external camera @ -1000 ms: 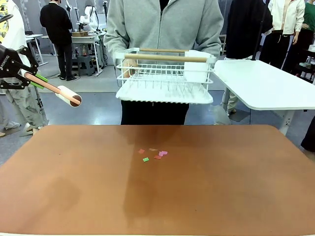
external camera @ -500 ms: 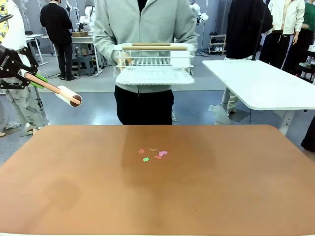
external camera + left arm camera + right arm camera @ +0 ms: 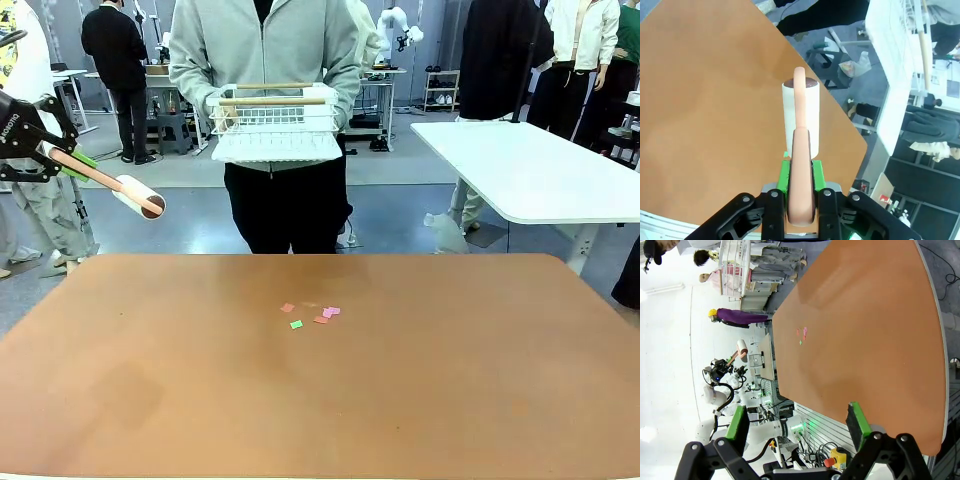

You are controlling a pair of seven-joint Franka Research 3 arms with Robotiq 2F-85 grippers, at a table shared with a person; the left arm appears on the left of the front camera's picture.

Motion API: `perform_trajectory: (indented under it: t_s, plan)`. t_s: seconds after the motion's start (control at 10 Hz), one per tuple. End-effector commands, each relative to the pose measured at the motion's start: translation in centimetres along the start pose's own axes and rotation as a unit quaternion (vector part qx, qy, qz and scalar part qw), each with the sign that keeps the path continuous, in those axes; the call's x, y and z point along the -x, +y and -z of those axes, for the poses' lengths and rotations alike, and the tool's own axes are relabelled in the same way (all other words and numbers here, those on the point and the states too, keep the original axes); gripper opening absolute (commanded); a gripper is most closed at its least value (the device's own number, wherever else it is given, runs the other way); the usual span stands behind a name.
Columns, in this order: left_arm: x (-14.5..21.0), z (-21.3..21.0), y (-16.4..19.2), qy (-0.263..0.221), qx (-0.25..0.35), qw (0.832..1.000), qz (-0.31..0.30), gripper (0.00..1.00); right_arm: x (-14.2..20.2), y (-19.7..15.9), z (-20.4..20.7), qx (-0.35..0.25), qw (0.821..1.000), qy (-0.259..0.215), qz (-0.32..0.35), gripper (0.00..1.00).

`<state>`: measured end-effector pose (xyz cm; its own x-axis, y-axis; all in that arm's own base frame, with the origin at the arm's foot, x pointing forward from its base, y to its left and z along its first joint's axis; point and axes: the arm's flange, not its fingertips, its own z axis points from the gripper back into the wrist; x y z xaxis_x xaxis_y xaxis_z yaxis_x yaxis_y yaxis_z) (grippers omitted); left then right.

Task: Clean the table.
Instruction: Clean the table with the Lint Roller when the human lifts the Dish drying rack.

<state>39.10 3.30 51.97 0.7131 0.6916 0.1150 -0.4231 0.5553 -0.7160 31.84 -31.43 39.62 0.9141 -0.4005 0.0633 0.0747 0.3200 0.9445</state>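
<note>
- Your left gripper is clamped on the end of the pink handle of a lint roller, which it holds in the air near the far left corner of the table.
- Your right gripper stands wide and holds nothing.
- The table lies in front of you, smooth and stiff. A few paper scraps sit near its middle.
- The scraps look light and flat, so they would be hard to pinch. Rolling the sticky drum over them with gentle pressure should work better.
- Because the grip is at the handle's end, the roller may lever in the jaws if you press hard.
- A person holds a rack beyond the far edge.
</note>
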Motion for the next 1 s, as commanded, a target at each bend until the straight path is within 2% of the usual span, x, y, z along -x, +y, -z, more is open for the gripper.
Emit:
perform_trajectory:
  t_s: [0.0,0.1,0.2,0.3,0.4,0.5,0.6,0.8,0.9]
  plan:
    - [-1.4,-0.7,0.0,0.008,-0.047,0.996,0.075,0.21,0.1,0.6,-0.2,0.006,1.000,0.000,0.007,1.00]
    - [-2.7,-0.8,-0.2,0.038,-0.081,0.989,0.118,0.21,0.1,0.6,-0.2,0.006,1.000,0.000,0.007,1.00]
    - [-4.6,-0.5,-0.4,0.110,-0.115,0.967,0.200,0.21,0.1,0.6,-0.2,0.006,1.000,0.000,0.007,1.00]
    - [-6.5,0.7,-0.3,0.145,-0.132,0.945,0.261,0.21,0.1,0.6,-0.2,0.006,1.000,0.000,0.007,1.00]
    - [-8.0,2.3,0.0,0.178,-0.138,0.932,0.284,0.21,0.1,0.6,-0.2,0.006,1.000,0.000,0.007,1.00]
    - [-8.5,3.7,0.4,0.200,-0.120,0.919,0.318,0.21,0.1,0.6,-0.2,0.006,1.000,0.000,0.007,1.00]
    - [-8.2,5.0,0.9,0.237,-0.093,0.910,0.328,0.21,0.1,0.6,-0.2,0.006,1.000,0.000,0.007,1.00]
    - [-8.1,5.5,1.4,0.250,-0.067,0.918,0.300,0.21,0.1,0.6,-0.2,0.006,1.000,0.000,0.007,1.00]
    - [-8.2,4.3,1.5,0.208,-0.075,0.934,0.280,0.21,0.1,0.6,-0.2,0.006,1.000,0.000,0.007,1.00]
